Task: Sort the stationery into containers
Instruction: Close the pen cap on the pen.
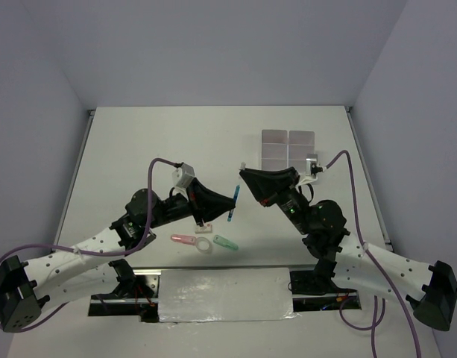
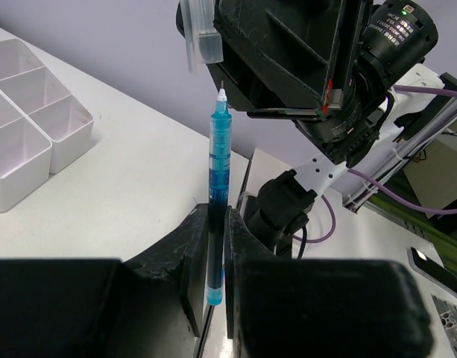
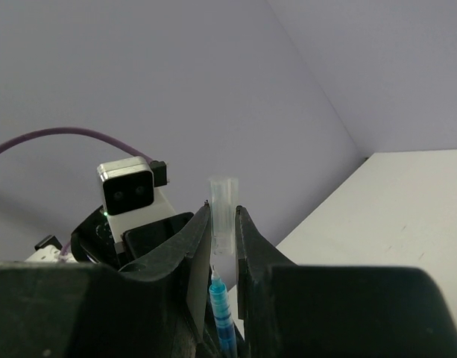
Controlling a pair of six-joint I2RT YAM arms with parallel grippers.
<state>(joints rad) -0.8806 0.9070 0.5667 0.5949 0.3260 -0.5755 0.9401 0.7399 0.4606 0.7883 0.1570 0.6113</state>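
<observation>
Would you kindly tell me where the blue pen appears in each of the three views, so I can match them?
Top external: blue pen at centre, held at the tip of the left gripper.
Left wrist: upright at centre, clamped low on its barrel, tip up.
Right wrist: bottom centre, only its upper end showing within the right gripper.
Shared landmark: the clear cap held by the right gripper, just beyond the pen's tip.

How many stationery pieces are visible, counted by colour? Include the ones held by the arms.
Blue: 1, the pen in the left fingers
Clear: 2, the ring and the cap in the right fingers
Pink: 1, the pink piece
Green: 1, the green piece
Pale, colour unclear: 1, the small item
Total: 6
</observation>
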